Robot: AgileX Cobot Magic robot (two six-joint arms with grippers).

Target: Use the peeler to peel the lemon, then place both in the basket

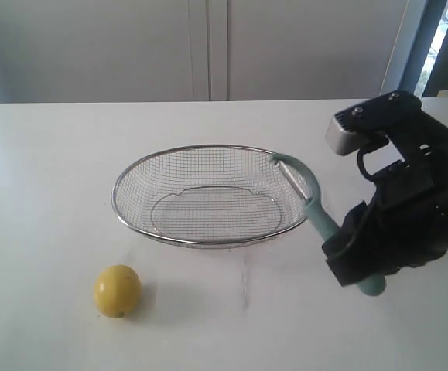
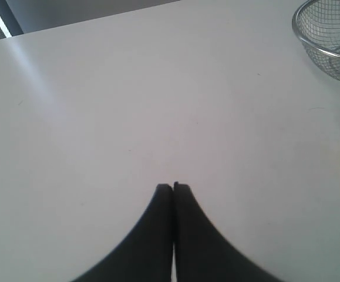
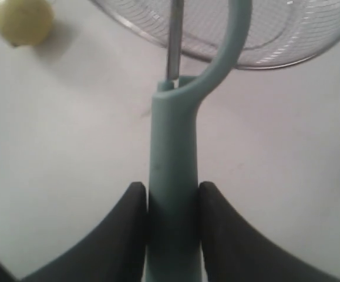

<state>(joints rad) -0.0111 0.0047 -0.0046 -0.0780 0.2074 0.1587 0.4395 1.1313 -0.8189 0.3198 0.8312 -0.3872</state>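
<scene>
1. While the white counter (image 1: 46,178) runs smooth and matte up to pale cabinet panels (image 1: 208,46), the right arm's jaws clamp the peeler (image 1: 319,220) by its teal handle. Its head is at the basket's (image 1: 169,166) right rim; whether they touch is unclear.
2. The lemon (image 1: 117,291) sits on the counter, in front of the basket's left end and apart from it.
3. The left arm's jaws are pressed together, holding nothing, above plain counter.
4. Daylight shows through a window strip (image 1: 440,35) at far right.
</scene>
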